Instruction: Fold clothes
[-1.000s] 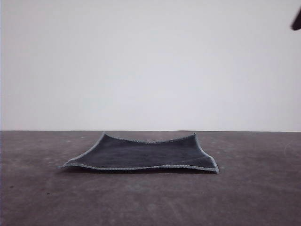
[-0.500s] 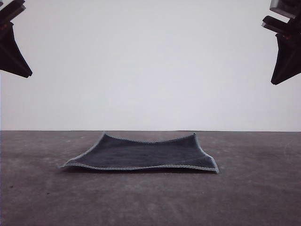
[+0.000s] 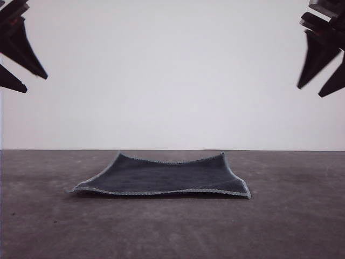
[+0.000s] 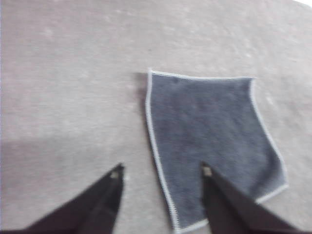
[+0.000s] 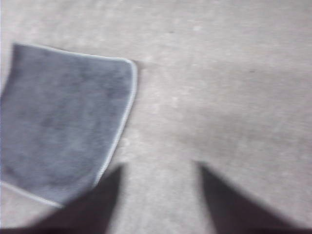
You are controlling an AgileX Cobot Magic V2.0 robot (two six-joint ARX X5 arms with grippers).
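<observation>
The clothes (image 3: 164,177) are one small square cloth, charcoal-grey face up with light grey stitched edging, lying flat on the table's middle with its corners slightly curled. High above the table at the far left hangs my left gripper (image 3: 26,80), open and empty. My right gripper (image 3: 311,87) hangs high at the far right, open too. In the left wrist view the cloth (image 4: 209,141) lies below the spread fingers of the left gripper (image 4: 161,170), one fingertip over its near edge. The right wrist view shows the cloth (image 5: 63,122) beside the right gripper (image 5: 158,168).
The dark grey table (image 3: 291,226) stretches wide on all sides of the cloth. A plain white wall (image 3: 172,75) stands behind its far edge.
Both grippers have come into the front view from the upper corners and dropped lower. Their fingers now stand spread apart. The cloth has not moved.
</observation>
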